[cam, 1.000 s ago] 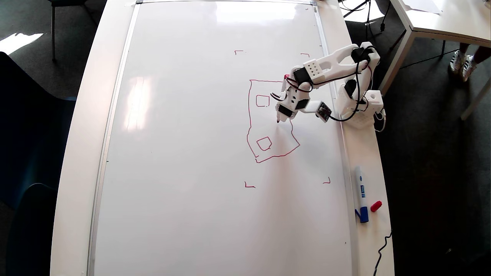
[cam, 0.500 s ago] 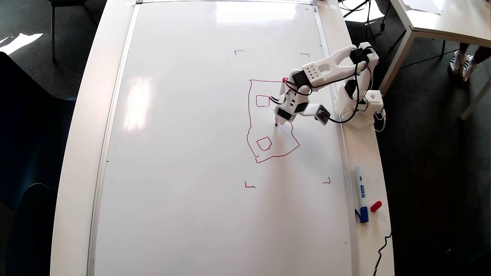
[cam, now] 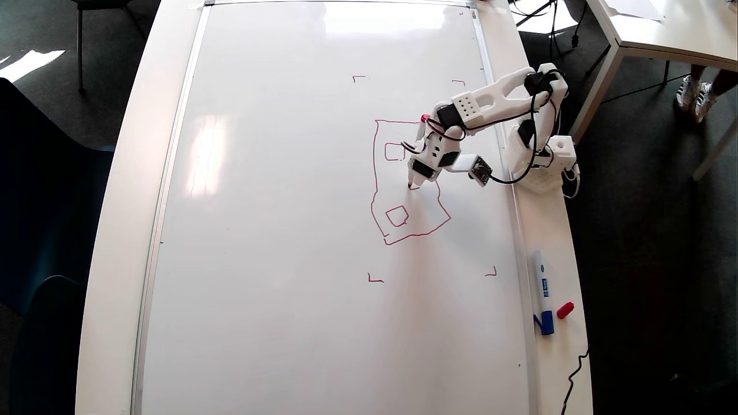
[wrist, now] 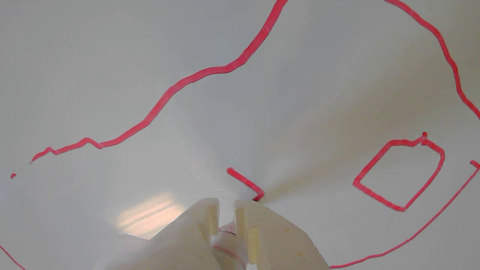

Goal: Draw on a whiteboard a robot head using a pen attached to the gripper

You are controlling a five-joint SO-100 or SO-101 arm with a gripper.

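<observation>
The whiteboard [cam: 277, 230] covers most of the tabletop in the overhead view. On its right half is the robot head [cam: 376, 173], a wobbly red outline with two small squares [cam: 397, 216] showing inside it. My white gripper [cam: 414, 180] stands over the middle of the outline, shut on the pen [cam: 425, 119], whose tip touches the board. In the wrist view the fingers [wrist: 258, 228] clamp the pen [wrist: 225, 229] at the bottom edge. A short fresh red stroke [wrist: 244, 182] ends at the tip, and one small square [wrist: 435, 153] lies to the right.
Small red corner marks [cam: 375, 279] frame the drawing area. A white marker with a blue cap [cam: 542, 291] and a loose red cap [cam: 565, 310] lie on the table rim at the right. The arm base [cam: 548, 158] sits on that rim. Another table [cam: 663, 29] stands at top right.
The gripper has shifted left and slightly down inside the outline. The pen tip stayed on the board, and a short red stroke now trails from it.
</observation>
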